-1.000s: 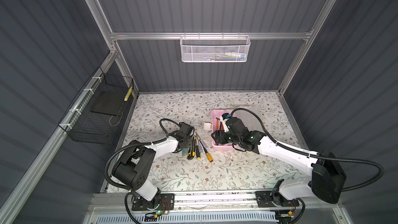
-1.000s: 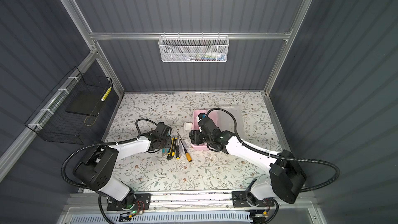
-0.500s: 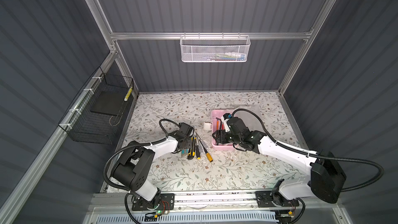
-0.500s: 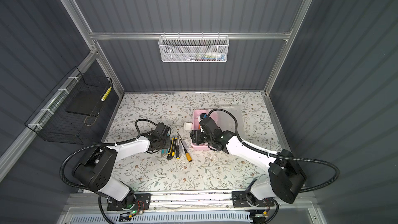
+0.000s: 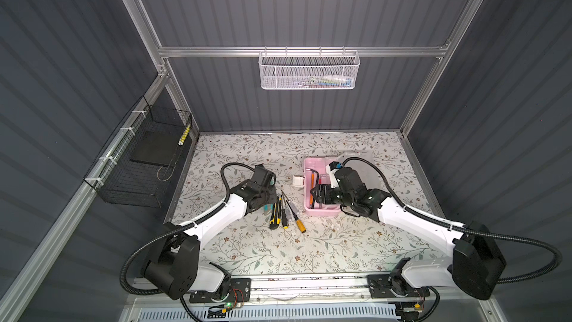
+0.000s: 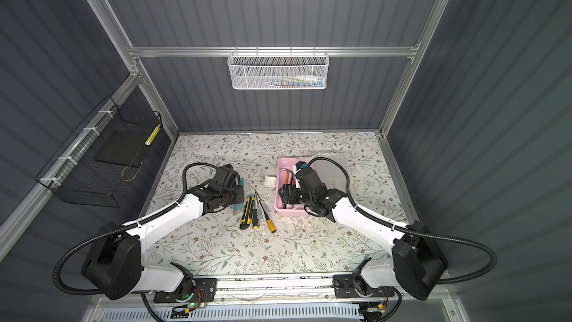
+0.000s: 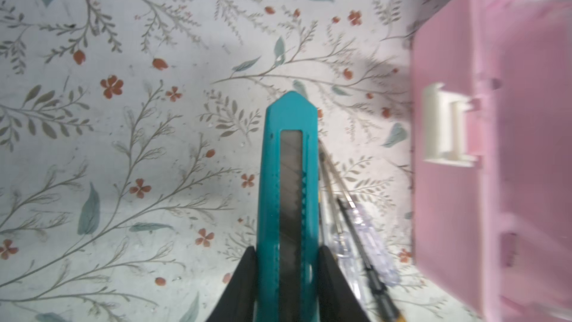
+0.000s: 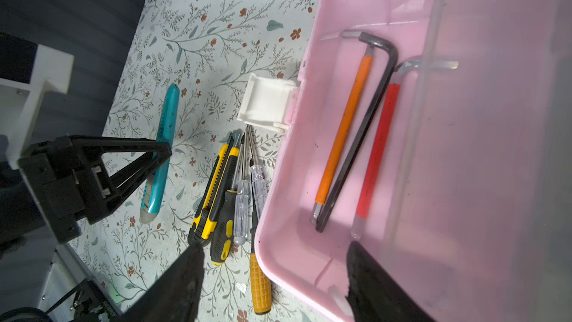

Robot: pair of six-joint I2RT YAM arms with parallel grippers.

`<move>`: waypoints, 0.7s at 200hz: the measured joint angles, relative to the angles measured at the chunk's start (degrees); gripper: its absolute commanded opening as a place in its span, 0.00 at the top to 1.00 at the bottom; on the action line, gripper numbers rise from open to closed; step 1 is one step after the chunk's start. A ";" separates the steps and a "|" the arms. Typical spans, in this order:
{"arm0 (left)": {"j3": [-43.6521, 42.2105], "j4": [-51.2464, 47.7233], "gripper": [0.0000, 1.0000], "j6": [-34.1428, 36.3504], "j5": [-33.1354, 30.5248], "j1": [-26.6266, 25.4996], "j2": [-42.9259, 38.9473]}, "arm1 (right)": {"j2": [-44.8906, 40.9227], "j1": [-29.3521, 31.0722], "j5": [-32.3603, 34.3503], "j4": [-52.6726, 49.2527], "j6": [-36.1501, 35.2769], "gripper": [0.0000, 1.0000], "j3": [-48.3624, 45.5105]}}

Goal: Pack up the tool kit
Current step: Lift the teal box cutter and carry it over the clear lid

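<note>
Two jaws of the left gripper [image 7: 288, 252] pinch the teal utility knife [image 7: 289, 150], long axis across the fingers. The open pink box [image 5: 322, 212] lies rightward, past the loose screwdrivers [image 5: 292, 209]; the right gripper [image 8: 274, 247], spread wide and empty, hovers there.

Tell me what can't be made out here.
- White mesh basket contents: too small behind mesh, both top views.
- Yellow striped item in black wire basket: too small, both top views.
- Pink box interior behind frosted lid: blurred, right wrist view; right arm covers it in top views.
</note>
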 measured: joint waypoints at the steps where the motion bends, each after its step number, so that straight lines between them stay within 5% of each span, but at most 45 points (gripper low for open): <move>1: 0.11 0.04 0.80 -0.09 0.15 0.00 -0.07 | -0.15 -0.07 0.02 0.00 0.02 0.27 -0.02; 52: 8.26 7.34 0.81 -4.28 6.10 -4.94 1.57 | -10.49 -4.42 1.97 -1.18 -0.94 0.26 -0.26; 140: 26.47 24.76 0.82 -10.38 13.62 -14.32 25.99 | -22.29 -9.31 5.62 -6.49 -3.34 0.25 -2.69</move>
